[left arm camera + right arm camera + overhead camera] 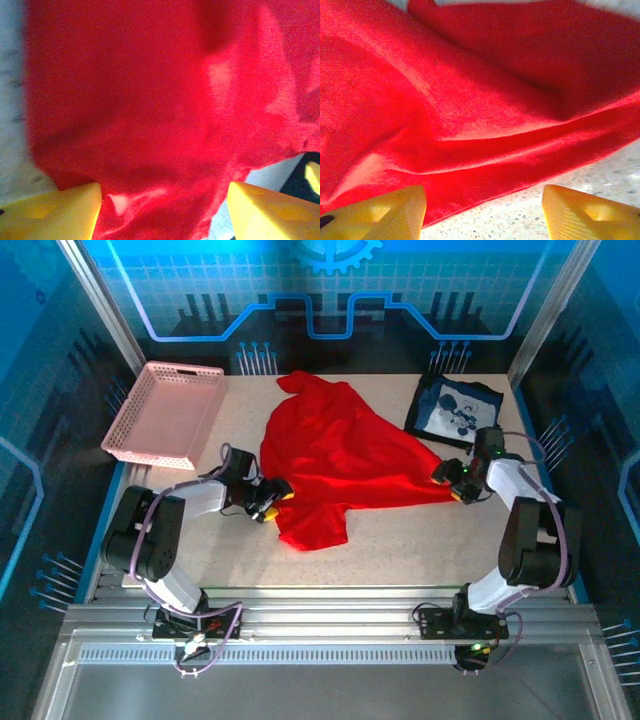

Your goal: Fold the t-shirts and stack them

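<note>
The red t-shirt (335, 465) lies rumpled on the bench (420, 540), with the folded navy t-shirt (455, 410) parked at the far right corner. The left claw (268, 502) and right claw (455, 480), both released, flank the red cloth's opposite edges, likely to pinch and flatten it.

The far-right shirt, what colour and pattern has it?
The shirt is dark navy with a white graphic; top external view.
</note>
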